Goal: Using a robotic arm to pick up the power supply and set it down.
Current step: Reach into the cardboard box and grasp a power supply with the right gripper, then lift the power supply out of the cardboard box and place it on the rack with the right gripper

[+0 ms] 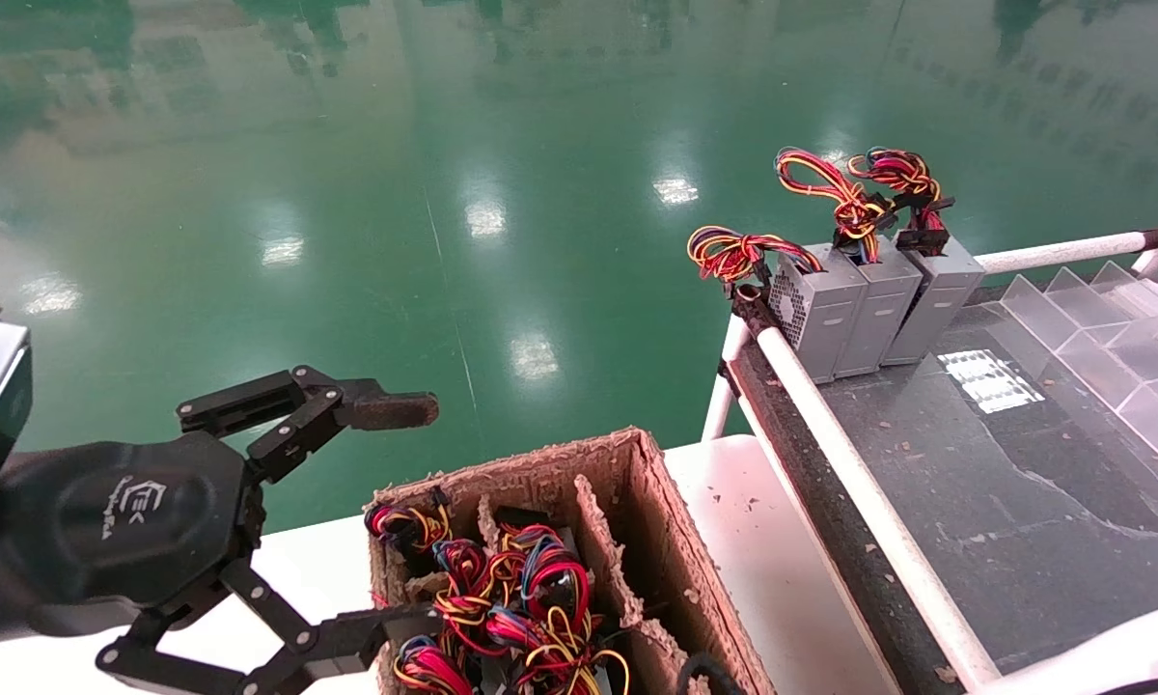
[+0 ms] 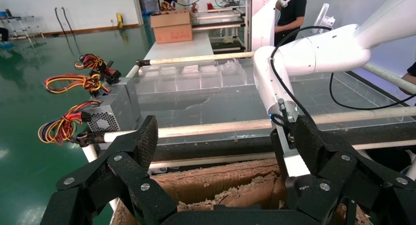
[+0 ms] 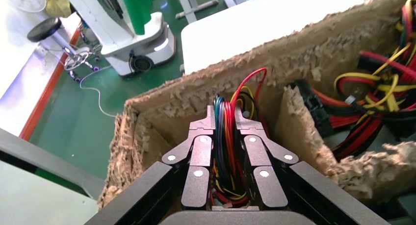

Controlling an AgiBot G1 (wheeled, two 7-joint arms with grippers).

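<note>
Wires (image 3: 226,137) of a power supply are pinched in the right claw (image 3: 225,123) inside the cardboard box (image 3: 314,58), the supply's body hidden below. The left claw (image 1: 386,526) hovers spread wide by the box's edge. Three more supplies (image 1: 868,304) stand on the dark surface (image 1: 1004,483).

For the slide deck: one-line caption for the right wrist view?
Right pincer shut on a power supply's wire bundle inside the worn cardboard box.

Black left tool (image 1: 400,526): hexagonal palm, white logo, silver-screwed linkage fingers (image 1: 386,410), silver wrist box.
</note>
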